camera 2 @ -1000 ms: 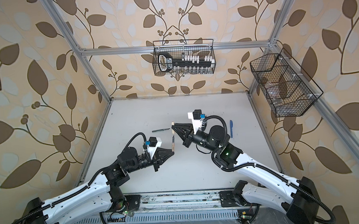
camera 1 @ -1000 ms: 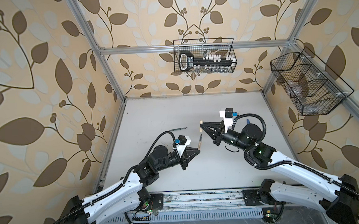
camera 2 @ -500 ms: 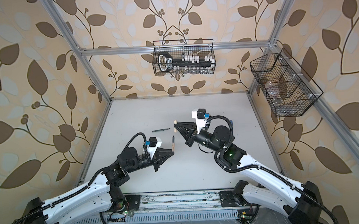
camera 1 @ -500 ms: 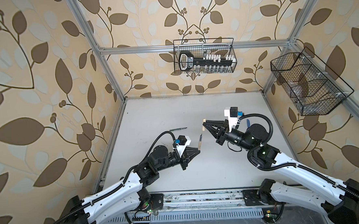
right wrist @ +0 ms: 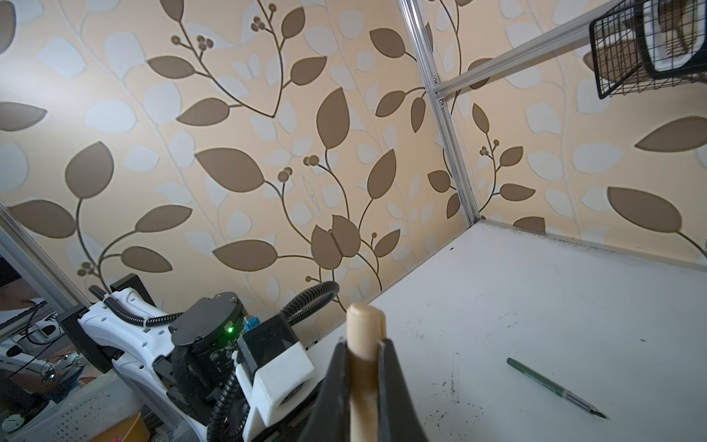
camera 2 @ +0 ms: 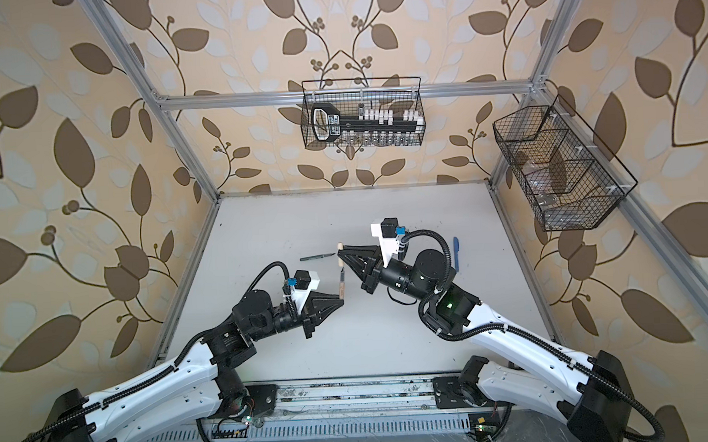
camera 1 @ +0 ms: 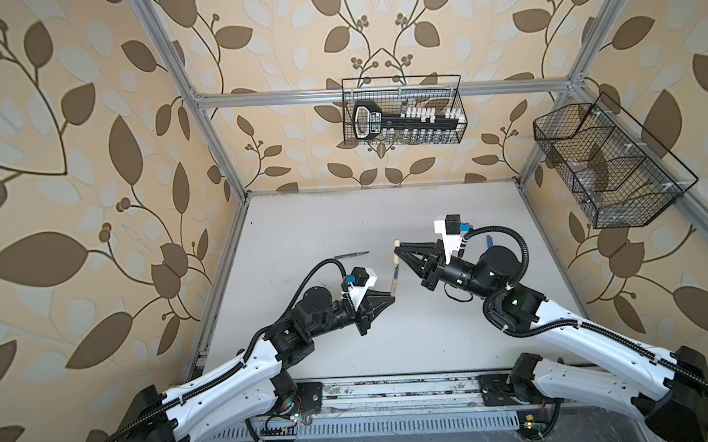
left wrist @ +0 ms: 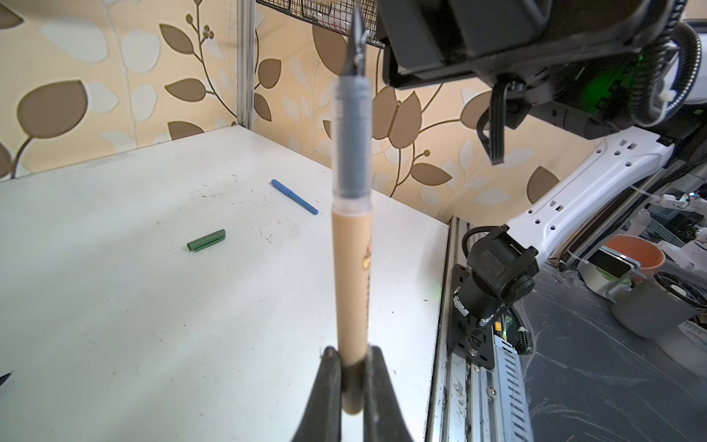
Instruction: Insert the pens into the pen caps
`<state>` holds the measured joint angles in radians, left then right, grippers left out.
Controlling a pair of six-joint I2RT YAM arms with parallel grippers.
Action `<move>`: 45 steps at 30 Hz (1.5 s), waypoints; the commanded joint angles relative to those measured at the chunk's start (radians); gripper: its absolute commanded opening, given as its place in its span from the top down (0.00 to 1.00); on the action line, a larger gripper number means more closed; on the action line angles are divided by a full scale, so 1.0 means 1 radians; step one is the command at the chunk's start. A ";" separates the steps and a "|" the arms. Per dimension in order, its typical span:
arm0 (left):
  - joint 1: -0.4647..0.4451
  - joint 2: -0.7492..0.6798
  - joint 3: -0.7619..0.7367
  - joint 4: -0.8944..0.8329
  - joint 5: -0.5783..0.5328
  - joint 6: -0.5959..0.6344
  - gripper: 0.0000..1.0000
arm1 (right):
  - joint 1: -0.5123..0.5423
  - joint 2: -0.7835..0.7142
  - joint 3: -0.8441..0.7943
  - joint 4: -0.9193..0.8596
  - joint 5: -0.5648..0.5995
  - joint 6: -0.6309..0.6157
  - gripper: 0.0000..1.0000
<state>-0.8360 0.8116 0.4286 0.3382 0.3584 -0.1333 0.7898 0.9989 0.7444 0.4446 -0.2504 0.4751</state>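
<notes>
tan pen (left wrist: 352,268), pinched in the left gripper (left wrist: 352,363), points tip-first at the tan cap (right wrist: 363,321) clamped in the right gripper (right wrist: 363,359); axes nearly in line, tip just short.

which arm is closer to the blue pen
Right. The blue pen lies just beyond the right arm, partly hidden by it; the left arm is well off to its left.

White arm links (camera 1: 228,386), black joints (camera 1: 315,307), ribbed black cables (right wrist: 310,296), tapered black fingers (left wrist: 325,386)
</notes>
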 commanded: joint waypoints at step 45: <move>0.015 -0.030 0.030 0.014 -0.036 0.020 1.00 | 0.016 -0.019 -0.055 -0.005 0.016 0.018 1.00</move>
<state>-0.8295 0.7982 0.4286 0.3096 0.3405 -0.1326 0.7982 0.9859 0.7105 0.4290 -0.2325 0.4767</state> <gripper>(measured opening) 0.095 0.085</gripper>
